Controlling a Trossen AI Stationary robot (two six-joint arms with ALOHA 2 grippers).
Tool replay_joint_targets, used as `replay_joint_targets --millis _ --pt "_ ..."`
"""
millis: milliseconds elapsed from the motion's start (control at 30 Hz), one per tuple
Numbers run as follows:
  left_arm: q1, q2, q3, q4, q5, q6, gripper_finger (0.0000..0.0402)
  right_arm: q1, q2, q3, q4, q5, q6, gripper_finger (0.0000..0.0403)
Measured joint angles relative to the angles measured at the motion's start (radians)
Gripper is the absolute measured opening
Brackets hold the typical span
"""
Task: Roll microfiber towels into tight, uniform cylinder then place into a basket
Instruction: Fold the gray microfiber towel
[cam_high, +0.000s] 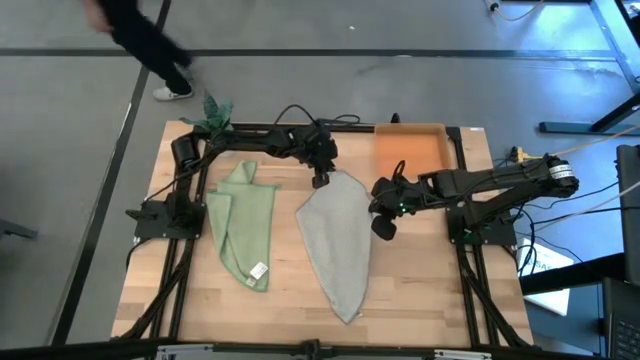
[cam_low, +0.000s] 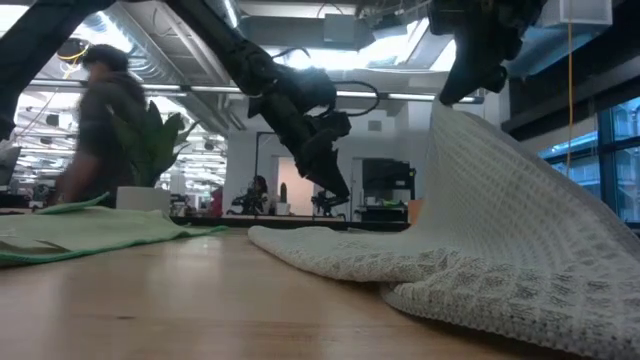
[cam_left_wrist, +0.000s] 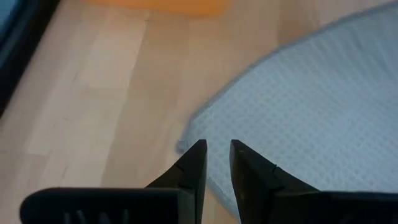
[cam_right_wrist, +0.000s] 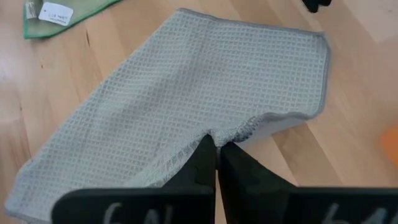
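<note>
Right at my right pincer (cam_right_wrist: 217, 148) the fingers are pressed together on a pinch of the grey towel (cam_high: 337, 238), at its edge on the basket side, and the low view shows that edge lifted off the table (cam_high: 420, 290) like a tent. My take is I'm still squaring the cloth up before any rolling, so I'd keep the lift low and pull gently, or the near end will drag and the roll comes out lopsided.

Across the cloth, my left pincer (cam_left_wrist: 217, 155) hangs over the far corner of the same towel with its fingers only a little apart, not gripping anything as far as I can see. I'd get that corner pinned before moving the right one.

Off to the left the green towel (cam_high: 244, 230) lies flat, tag towards me, untouched. Farther back the orange basket (cam_high: 408, 150) sits at the far edge, just beyond the grey towel and with no towel in it yet.
</note>
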Motion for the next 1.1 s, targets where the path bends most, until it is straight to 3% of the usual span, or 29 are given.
replay_joint_targets --millis 200,533,767,1100 --pt "0.033 0.003 0.022 -0.040 0.050 -0.038 0.0060 0.000 0.000 -0.001 0.002 0.000 0.001 0.0005" --pt "0.093 -0.001 0.283 -0.241 0.051 -0.007 0.0060 -0.002 0.000 -0.001 0.001 0.000 0.002 0.0007" --pt "0.092 0.026 0.287 -0.262 0.062 -0.019 0.0060 -0.002 0.000 -0.002 0.002 0.000 0.000 0.0008" --pt "0.039 0.156 0.285 -0.284 0.078 -0.010 0.0060 -0.002 0.000 -0.002 0.002 0.000 0.002 0.0009"
